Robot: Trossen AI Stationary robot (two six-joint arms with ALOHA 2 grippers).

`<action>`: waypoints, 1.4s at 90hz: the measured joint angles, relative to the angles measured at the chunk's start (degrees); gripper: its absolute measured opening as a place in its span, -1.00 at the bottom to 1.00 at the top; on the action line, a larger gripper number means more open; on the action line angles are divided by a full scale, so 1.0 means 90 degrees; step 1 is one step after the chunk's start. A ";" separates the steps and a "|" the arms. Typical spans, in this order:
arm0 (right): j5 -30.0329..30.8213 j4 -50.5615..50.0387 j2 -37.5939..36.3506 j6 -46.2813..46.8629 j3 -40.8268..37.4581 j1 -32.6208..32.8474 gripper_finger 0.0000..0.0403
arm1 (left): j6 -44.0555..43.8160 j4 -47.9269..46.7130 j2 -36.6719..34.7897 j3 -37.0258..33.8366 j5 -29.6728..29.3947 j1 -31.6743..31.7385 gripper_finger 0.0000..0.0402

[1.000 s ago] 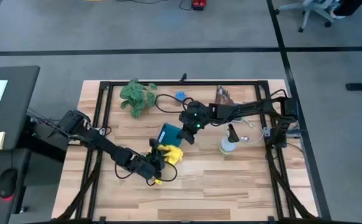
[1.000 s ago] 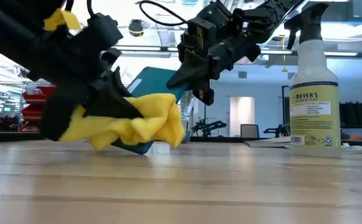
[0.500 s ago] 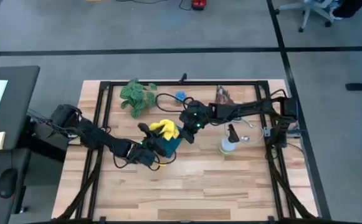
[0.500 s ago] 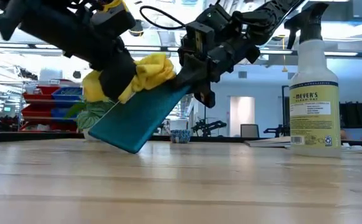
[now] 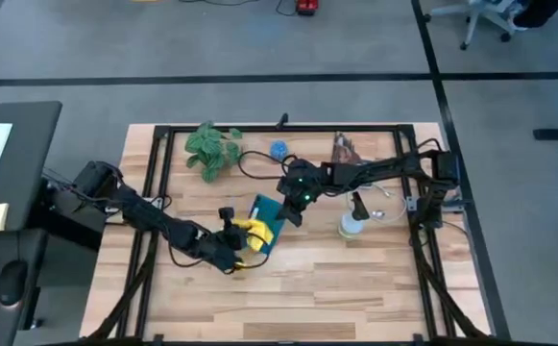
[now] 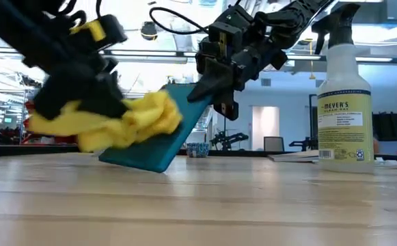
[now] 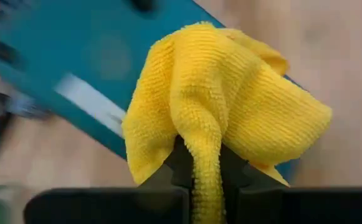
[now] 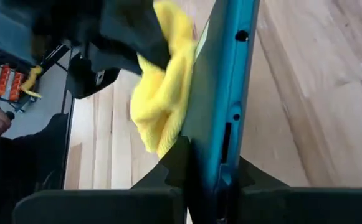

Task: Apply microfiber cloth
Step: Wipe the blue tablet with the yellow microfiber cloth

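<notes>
While the right hand (image 6: 215, 85) clamps the tilted tablet's (image 6: 162, 140) top edge, the left hand (image 7: 197, 163) pinches the microfiber cloth (image 7: 221, 109) against it.

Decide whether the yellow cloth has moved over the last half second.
Yes. The microfiber cloth, held by the left gripper, slid down the tilted tablet, away from the spray bottle.

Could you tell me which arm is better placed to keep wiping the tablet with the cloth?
Left: its tool grips the microfiber cloth against the tablet; the right tool holds the tablet tilted.

Cloth (image 5: 249, 233) bunched against tilted tablet (image 5: 268, 223), spray bottle (image 5: 352, 224) right of tablet — plant (image 5: 211, 149) seemingly behind.
</notes>
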 joint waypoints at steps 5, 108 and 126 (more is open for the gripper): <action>0.0033 0.0035 -0.0008 -0.0029 0.0006 0.0000 -0.88 | -0.0011 -0.0104 0.0007 -0.0022 0.0268 -0.0069 -0.98; -0.0166 -0.0234 0.0015 -0.0021 -0.0013 0.0002 -0.88 | -0.0089 -0.0547 -0.0002 0.0687 -0.0316 0.0583 -0.98; 0.0025 0.0144 -0.0021 -0.0209 0.0016 -0.0095 -0.89 | -0.0606 -0.0682 0.0036 0.0512 0.0370 0.0087 -0.98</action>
